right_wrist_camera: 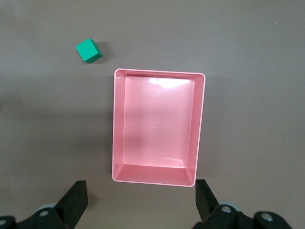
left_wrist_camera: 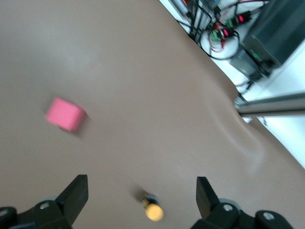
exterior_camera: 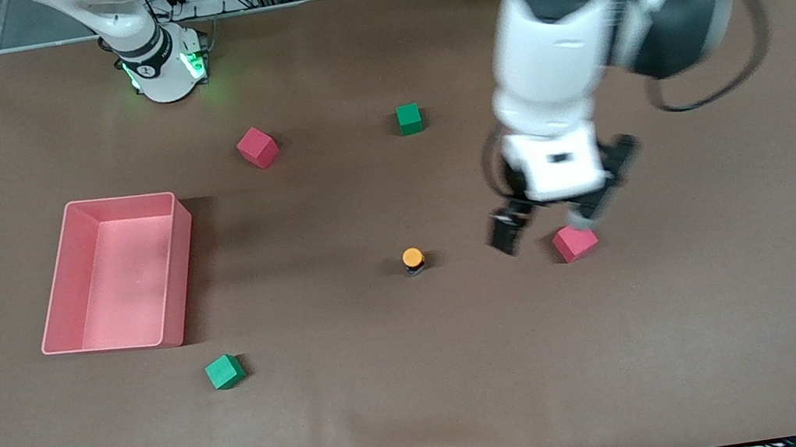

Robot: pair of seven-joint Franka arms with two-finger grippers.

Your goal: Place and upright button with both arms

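Note:
The button (exterior_camera: 413, 259) stands on the brown table mid-way along it, its orange cap facing up and its dark body below. My left gripper (exterior_camera: 543, 232) hangs high and open, with nothing in it, just toward the left arm's end from the button. One finger appears next to a red cube (exterior_camera: 574, 243) in the front view. In the left wrist view the button (left_wrist_camera: 153, 210) lies between the wide-apart fingers of the left gripper (left_wrist_camera: 141, 183), and the red cube (left_wrist_camera: 66, 114) sits off to one side. My right gripper (right_wrist_camera: 140, 188) is open and empty, high over the table beside a pink bin (right_wrist_camera: 159, 72).
The pink bin (exterior_camera: 118, 200) sits toward the right arm's end, with nothing in it. A green cube (exterior_camera: 224, 372) lies nearer the front camera than the bin. Another red cube (exterior_camera: 257, 147) and a green cube (exterior_camera: 409, 118) lie farther back. The right arm's base (exterior_camera: 161, 62) stands at the table's edge.

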